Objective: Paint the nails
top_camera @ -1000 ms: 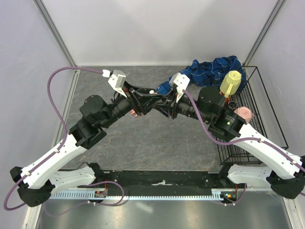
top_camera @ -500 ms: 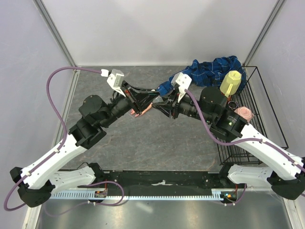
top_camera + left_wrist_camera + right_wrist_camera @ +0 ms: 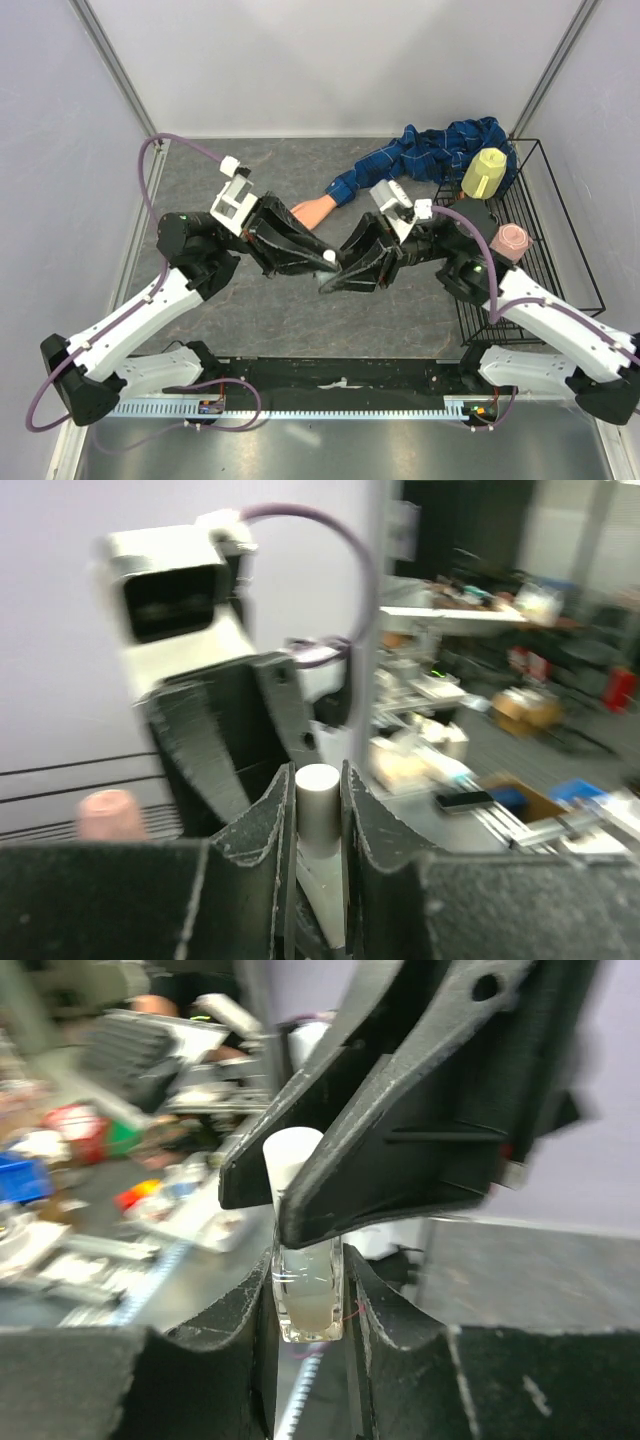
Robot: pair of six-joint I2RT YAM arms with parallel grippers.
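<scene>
left claw (image 3: 327, 258): closest to the middle of the table, reaching in from the left. It's nipped tight on the white cap (image 3: 318, 792), one finger (image 3: 268, 830) on each side. You can see that plainly in its own wrist view.
right claw (image 3: 331, 283): comes in from the right and meets the left one tip to tip. It's clamped around the small clear bottle (image 3: 306, 1305), glass squeezed between both fingers (image 3: 372, 1310).
bottle + cap: the cap sits straight on top of the bottle, so one claw has the top and the other has the body. Can't tell if the cap is loose or screwed down. The whole thing hangs above the grey table (image 3: 250, 300), not resting on it.
mannequin hand (image 3: 315, 210): peach coloured, lying flat on the table just behind the two claws, fingers pointing left. Neither claw is touching it.
nails (image 3: 296, 208): out at the left end of that hand on the fingertips. Honestly too small to make out from the top camera.
sleeve (image 3: 440, 150): blue plaid, bunched up, running from the wrist off to the far right.
wire basket (image 3: 572, 262): black, along the right edge of the table. A pink pot (image 3: 513, 239) sits in it, and a yellow container (image 3: 486, 172) is at its far end, right up against the sleeve.
</scene>
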